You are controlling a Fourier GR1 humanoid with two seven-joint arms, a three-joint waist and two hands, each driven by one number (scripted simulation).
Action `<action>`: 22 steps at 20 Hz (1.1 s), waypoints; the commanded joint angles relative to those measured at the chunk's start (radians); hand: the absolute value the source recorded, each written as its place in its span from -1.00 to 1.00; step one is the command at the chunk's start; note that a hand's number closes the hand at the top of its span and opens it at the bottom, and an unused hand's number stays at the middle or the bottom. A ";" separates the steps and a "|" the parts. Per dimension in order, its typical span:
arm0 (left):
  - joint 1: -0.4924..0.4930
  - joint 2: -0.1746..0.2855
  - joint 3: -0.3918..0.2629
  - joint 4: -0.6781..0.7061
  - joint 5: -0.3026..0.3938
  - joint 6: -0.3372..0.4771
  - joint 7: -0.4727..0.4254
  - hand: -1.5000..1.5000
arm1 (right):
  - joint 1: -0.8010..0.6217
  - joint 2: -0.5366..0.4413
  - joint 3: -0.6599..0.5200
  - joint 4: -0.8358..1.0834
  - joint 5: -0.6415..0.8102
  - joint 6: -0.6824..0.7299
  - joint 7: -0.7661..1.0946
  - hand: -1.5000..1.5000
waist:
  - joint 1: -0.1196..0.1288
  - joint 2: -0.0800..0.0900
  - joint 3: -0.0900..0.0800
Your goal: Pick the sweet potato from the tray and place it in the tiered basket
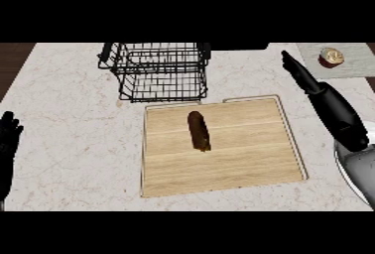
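At the far left edge we see the left hand (9, 133) resting with its fingers up and relaxed. It holds nothing and sits well apart from everything else on the pale marbled counter (73, 149).

Moving right, we come to the black wire tiered basket (157, 73) at the far side of the counter. We see nothing lying inside its wire frame. Just in front of it lies the wooden tray (249, 158), its far edge close to the basket's base.

The sweet potato (198, 131) lies on the tray, in its far half and a little left of the middle. It is a dark brown, elongated piece with its long axis running roughly away from us, and it rests flat on the wood. Neither hand touches it.

Further right, we find the right hand (299, 71) beyond the tray's far right corner. Its fingers are straight and close together, pointing away from us and slightly left, and it grasps nothing. Its grey forearm (359, 173) comes in from the lower right.

In the far right corner a small round jar (331, 57) with a pale top stands on a grey mat (355, 54), just beside the right hand's fingertips.
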 commanded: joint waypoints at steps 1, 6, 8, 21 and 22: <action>-0.024 -0.049 -0.075 -0.030 -0.045 -0.010 0.007 0.00 | -0.055 0.111 0.056 0.038 0.106 -0.110 0.132 -1.00 | 0.020 -0.019 -0.008; -0.144 -0.131 -0.245 -0.045 -0.003 -0.166 -0.011 0.00 | -0.116 0.341 0.196 0.210 0.323 -0.389 0.307 -1.00 | 0.042 0.009 -0.017; -0.137 -0.150 -0.270 -0.038 0.019 -0.194 0.014 0.00 | -0.112 0.334 0.210 0.280 0.446 -0.487 0.382 -1.00 | 0.032 0.005 -0.017; -0.205 -0.246 -0.326 0.091 0.002 -0.207 0.020 0.00 | -0.550 0.566 0.510 0.658 0.871 -0.489 0.944 -1.00 | 0.040 -0.037 -0.019; -0.207 -0.220 -0.315 0.076 0.006 -0.219 0.030 0.00 | -0.573 0.566 0.521 0.697 0.884 -0.402 0.984 -1.00 | 0.044 -0.042 -0.019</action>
